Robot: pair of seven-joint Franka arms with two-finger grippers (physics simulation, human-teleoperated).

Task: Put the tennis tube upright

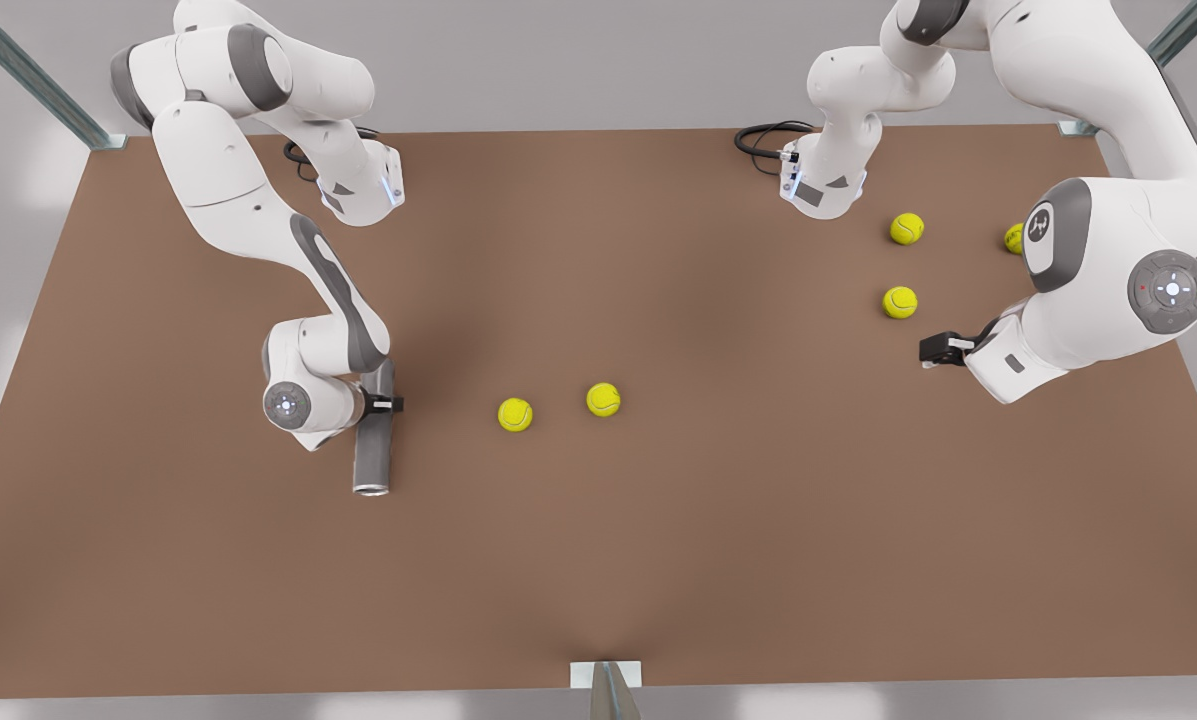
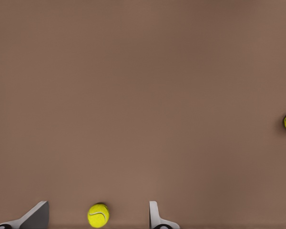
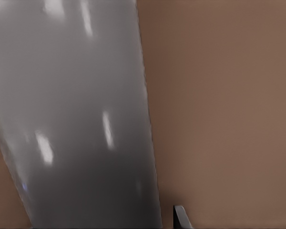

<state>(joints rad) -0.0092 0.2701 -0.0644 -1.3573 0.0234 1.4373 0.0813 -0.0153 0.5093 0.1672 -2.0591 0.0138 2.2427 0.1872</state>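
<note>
No readable writing is showing on the plain grey metallic tennis tube (image 1: 374, 440), which is lying flat on the brown table (image 1: 658, 560), silvery rim pointing toward the table's near edge. The right gripper (image 1: 386, 403) is sitting across the tube's middle, one dark finger (image 3: 181, 217) just beside its wall; whether it is clamped I cannot tell. Well apart from the tube, the left gripper (image 1: 936, 350) is waiting, fingers (image 2: 35, 217) spread, near a yellow-green tennis ball (image 2: 98, 215).
</note>
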